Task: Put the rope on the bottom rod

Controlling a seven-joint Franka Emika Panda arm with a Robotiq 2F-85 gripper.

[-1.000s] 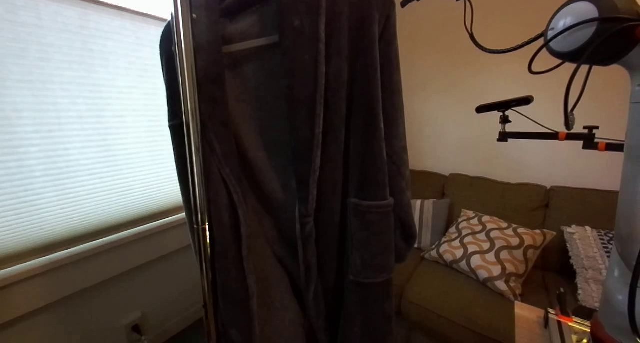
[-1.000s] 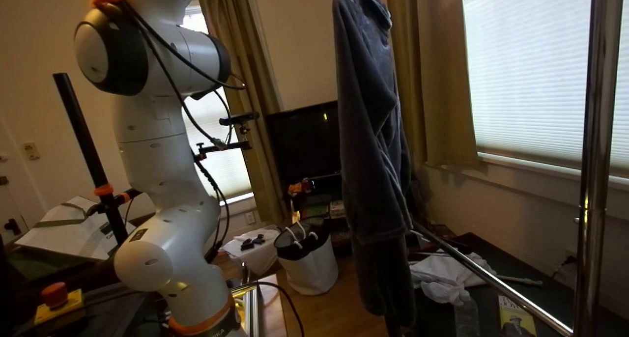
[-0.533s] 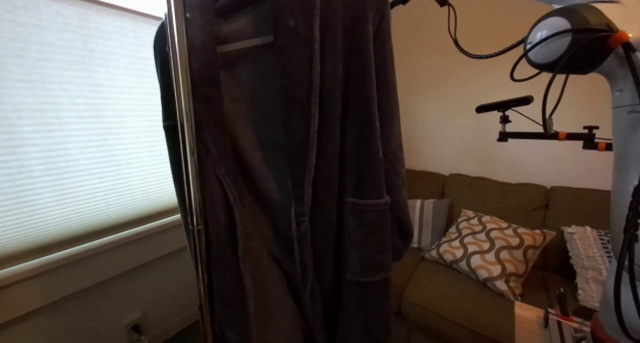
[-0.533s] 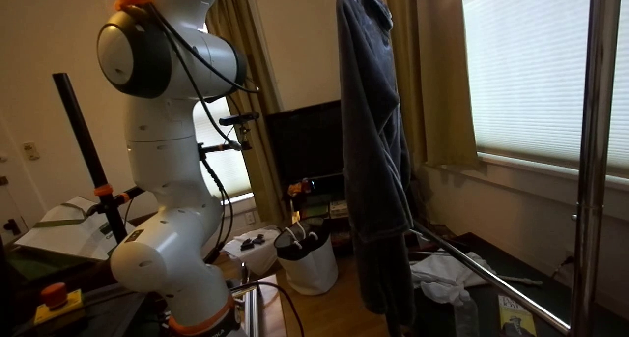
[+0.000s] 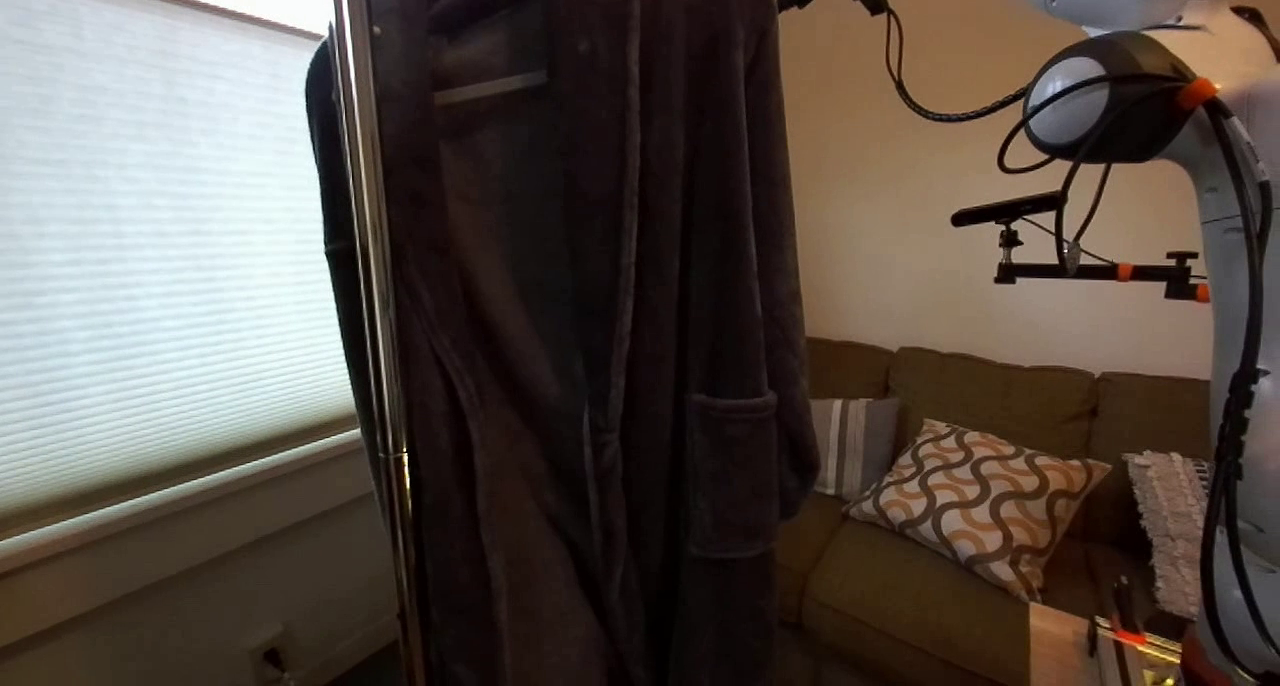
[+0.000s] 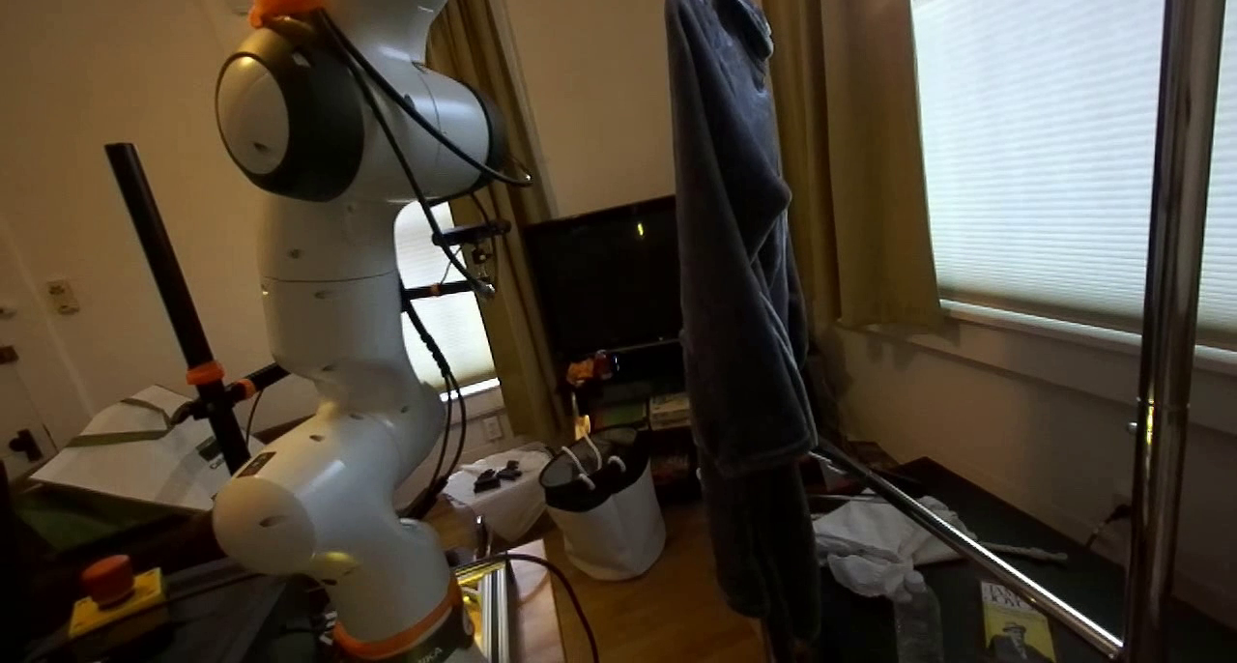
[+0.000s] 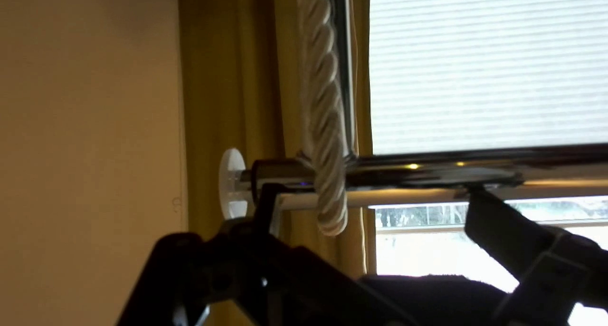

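First, one rope (image 7: pixel 327 102), pale and thickly twisted: in the wrist view it lies across a horizontal chrome rod (image 7: pixel 408 176), its rounded end projecting past; whether it loops around the rod cannot be told. One gripper (image 7: pixel 373 193), black: released, its fingers (image 7: pixel 498 231) spread well apart, the rope showing in the gap between them, unheld. One pale disc (image 7: pixel 231 169), at the chrome rod's end. One mustard curtain (image 7: pixel 223 79) and one pleated blind (image 7: pixel 489 69), behind. One bathrobe (image 5: pixel 680 296), dark plush: hanging in both exterior views, a patch pocket (image 5: pixel 733 481) on its front. One low rod (image 6: pixel 966 545), chrome: slanting, in an exterior view, from behind the bathrobe down to an upright post (image 6: pixel 1165 354). One robot arm (image 6: pixel 329 325), white. One sofa (image 5: pixel 930 586), olive, bearing cushions (image 5: pixel 985 501), one of them wave-patterned. One soft basket (image 6: pixel 614 537), white below and dark above, on a wooden floor (image 6: pixel 676 610). One television (image 6: pixel 599 281), dark-screened, beyond the basket. One book (image 6: pixel 1015 624), partly yellow, lying on a dark surface (image 6: pixel 1082 586) near the low rod. One white cloth (image 6: pixel 875 547), rumpled, on the same surface.
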